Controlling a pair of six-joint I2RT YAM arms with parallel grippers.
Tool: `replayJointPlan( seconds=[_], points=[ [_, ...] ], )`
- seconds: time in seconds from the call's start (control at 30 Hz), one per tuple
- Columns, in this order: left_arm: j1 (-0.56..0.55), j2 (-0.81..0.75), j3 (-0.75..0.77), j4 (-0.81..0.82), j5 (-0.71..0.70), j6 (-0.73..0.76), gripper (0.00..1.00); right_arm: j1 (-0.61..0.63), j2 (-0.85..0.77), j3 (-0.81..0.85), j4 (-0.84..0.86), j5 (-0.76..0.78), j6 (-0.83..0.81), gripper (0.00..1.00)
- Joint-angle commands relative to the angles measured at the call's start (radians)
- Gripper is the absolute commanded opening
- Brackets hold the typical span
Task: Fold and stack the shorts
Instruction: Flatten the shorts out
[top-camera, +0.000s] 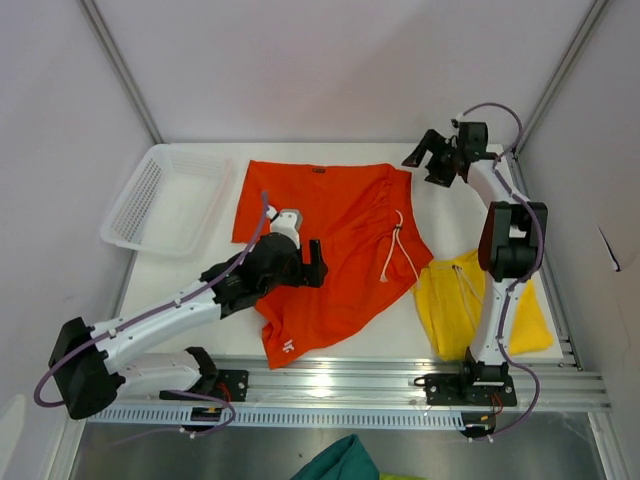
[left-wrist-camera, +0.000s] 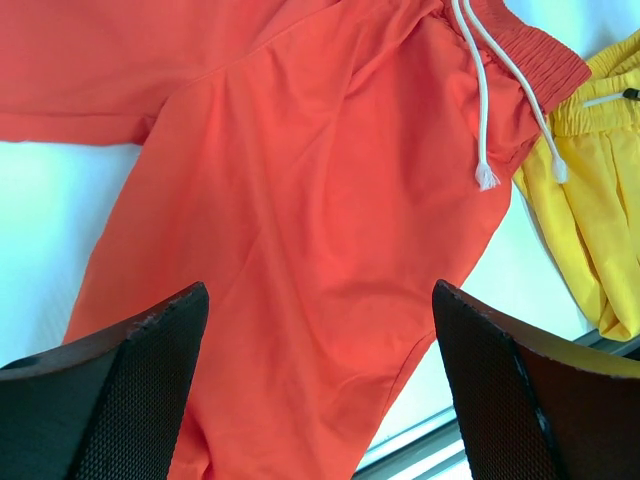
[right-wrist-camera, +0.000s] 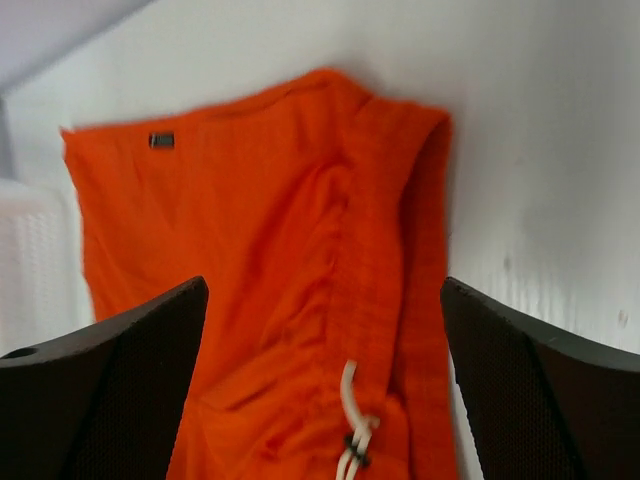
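Top external: orange shorts (top-camera: 340, 210) spread centrally, waistband corner beside yellow shorts (top-camera: 445, 300).

Orange shorts (top-camera: 345, 225), yellow shorts (top-camera: 445, 300), teal-looking cloth (top-camera: 340, 462)

Robot lab cell
Plain grey panels (top-camera: 330, 70) box in a white table (top-camera: 445, 215); two arms (top-camera: 150, 322) bolt to an aluminium rail (top-camera: 340, 380) at six o'clock, a basket (top-camera: 135, 200) at ten.

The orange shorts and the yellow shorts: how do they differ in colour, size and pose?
The orange shorts are orange-red; the yellow shorts are bright yellow. The orange shorts look larger than the yellow shorts. The orange shorts lie spread out, the yellow shorts folded fairly flat. Both have white drawstrings.
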Motion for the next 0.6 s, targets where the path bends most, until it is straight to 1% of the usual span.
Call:
replayJointPlan(
  seconds=[0.0,0.03,0.07,0.1,0.17,0.2,0.23,0.37,0.4,0.57],
  points=[
    [-0.006,-0.081,0.012,-0.053,-0.033,-0.001,0.94,0.152,-0.226,-0.058,-0.251,0.246,-0.314,1.0],
    [-0.006,-0.097,0.004,-0.058,-0.036,-0.001,0.94,0.178,-0.234,-0.078,-0.275,0.293,-0.334,1.0],
    [-0.006,-0.112,0.006,-0.072,-0.036,-0.001,0.95,0.203,-0.24,-0.083,-0.324,0.383,-0.346,0.99],
    [-0.006,-0.141,0.004,-0.079,-0.037,-0.003,0.94,0.253,-0.237,-0.087,-0.344,0.421,-0.36,0.99],
    [-0.006,-0.17,-0.008,-0.09,-0.037,-0.004,0.95,0.298,-0.23,-0.092,-0.387,0.503,-0.366,1.0],
    [-0.006,-0.182,-0.014,-0.102,-0.037,-0.007,0.94,0.316,-0.227,-0.11,-0.389,0.59,-0.366,0.99],
    [-0.006,-0.207,-0.019,-0.108,-0.037,-0.006,0.94,0.345,-0.225,-0.124,-0.389,0.611,-0.366,0.99],
    [-0.006,-0.256,-0.043,-0.136,-0.031,-0.007,0.95,0.393,-0.233,-0.199,-0.362,0.7,-0.358,0.99],
    [-0.006,-0.264,-0.048,-0.145,-0.03,-0.007,0.95,0.404,-0.231,-0.216,-0.36,0.749,-0.358,0.99],
    [-0.006,-0.293,-0.057,-0.156,-0.02,-0.004,0.95,0.442,-0.197,-0.239,-0.363,0.855,-0.346,1.0]
  ],
)
